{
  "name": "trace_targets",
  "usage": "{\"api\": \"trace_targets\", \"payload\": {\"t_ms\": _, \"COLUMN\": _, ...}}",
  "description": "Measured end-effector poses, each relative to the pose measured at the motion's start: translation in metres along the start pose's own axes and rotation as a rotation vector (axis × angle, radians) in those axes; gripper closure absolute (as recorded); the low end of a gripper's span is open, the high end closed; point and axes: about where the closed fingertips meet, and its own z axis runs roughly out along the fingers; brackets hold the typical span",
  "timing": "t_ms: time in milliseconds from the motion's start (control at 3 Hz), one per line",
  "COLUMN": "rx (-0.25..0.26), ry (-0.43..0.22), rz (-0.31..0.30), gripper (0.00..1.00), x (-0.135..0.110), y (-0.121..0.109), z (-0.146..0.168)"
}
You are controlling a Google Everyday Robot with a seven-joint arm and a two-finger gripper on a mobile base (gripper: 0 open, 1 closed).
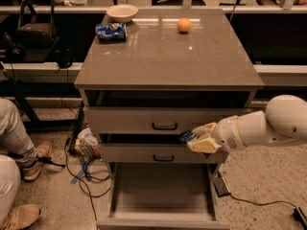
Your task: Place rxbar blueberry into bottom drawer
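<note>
End effector (200, 140) clamped on rxbar blueberry (187, 136), before middle drawer (139, 153) front, above open bottom drawer (158, 191), wrapper text unreadable

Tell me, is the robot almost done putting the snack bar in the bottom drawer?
About halfway. Done: the bottom drawer is pulled open, and the rxbar blueberry is picked up. In hand: the end effector grips the bar in front of the middle drawer, on its right side. Left: lower it into the bottom drawer and let go.
</note>
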Motion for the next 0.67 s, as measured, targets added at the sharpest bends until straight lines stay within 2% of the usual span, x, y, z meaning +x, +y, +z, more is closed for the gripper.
{"api": "trace_targets", "payload": {"t_ms": 333, "rx": -0.003, "ry": 0.005, "rz": 0.001, "gripper": 1.00, "x": 0.004, "y": 0.000, "z": 0.005}}
{"api": "trace_targets", "payload": {"t_ms": 667, "rx": -0.016, "ry": 0.029, "rz": 0.008, "gripper": 1.00, "x": 0.023, "y": -0.001, "z": 0.029}}
